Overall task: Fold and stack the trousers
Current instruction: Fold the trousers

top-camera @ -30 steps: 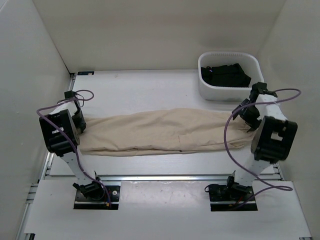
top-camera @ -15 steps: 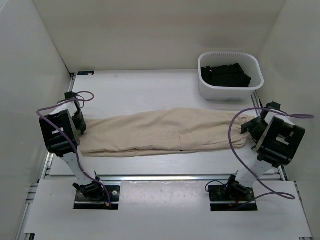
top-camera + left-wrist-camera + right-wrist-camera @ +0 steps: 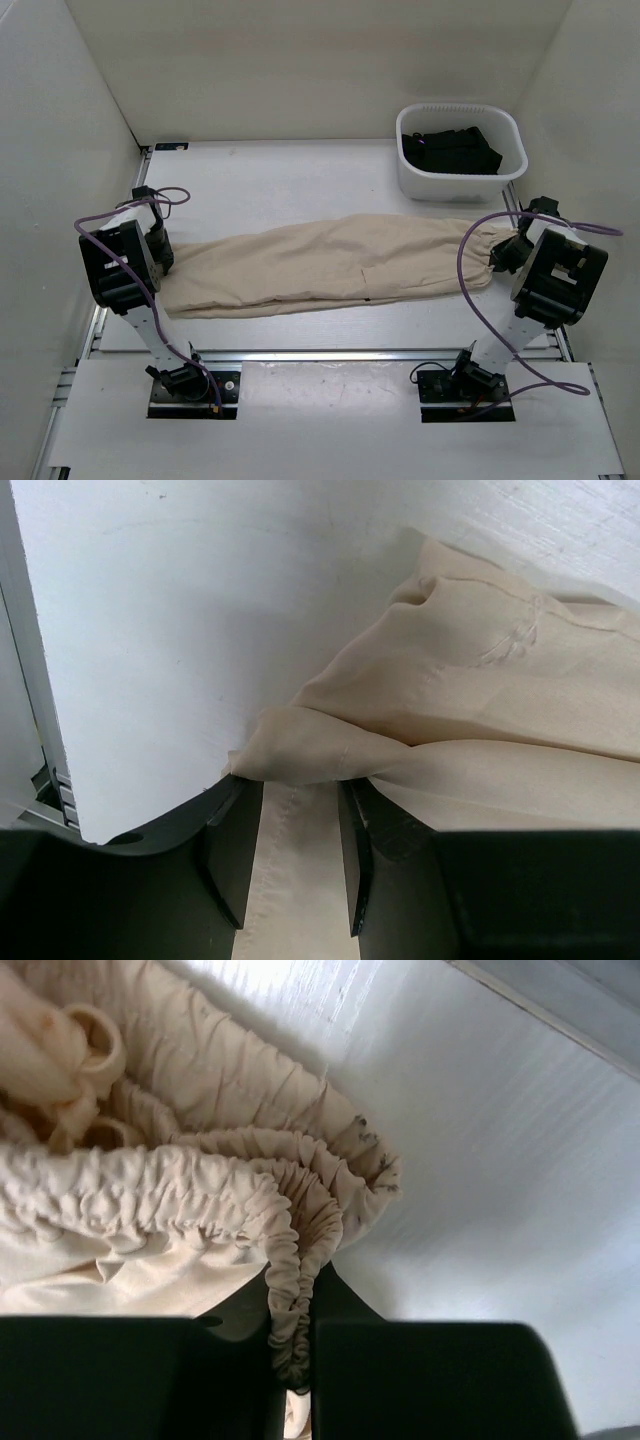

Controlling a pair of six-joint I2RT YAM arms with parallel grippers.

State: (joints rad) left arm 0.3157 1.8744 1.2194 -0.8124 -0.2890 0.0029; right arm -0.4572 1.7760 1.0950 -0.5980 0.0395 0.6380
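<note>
The beige trousers (image 3: 320, 265) lie stretched left to right across the white table (image 3: 280, 180). My left gripper (image 3: 160, 262) is at the leg ends. In the left wrist view its fingers (image 3: 298, 810) are part open around a strip of the leg cloth (image 3: 480, 710), which fills the gap between them. My right gripper (image 3: 497, 255) is at the waist end. In the right wrist view it (image 3: 295, 1310) is shut on a pinched fold of the gathered elastic waistband (image 3: 200, 1200).
A white basket (image 3: 460, 188) holding a black garment (image 3: 450, 150) stands at the back right, just beyond the right arm. White walls close in on the left, back and right. A metal rail (image 3: 320, 355) runs along the table's near edge.
The right arm came down at the waist end, and its jaws closed on the waistband. The trousers shifted slightly. The left gripper kept its place.
</note>
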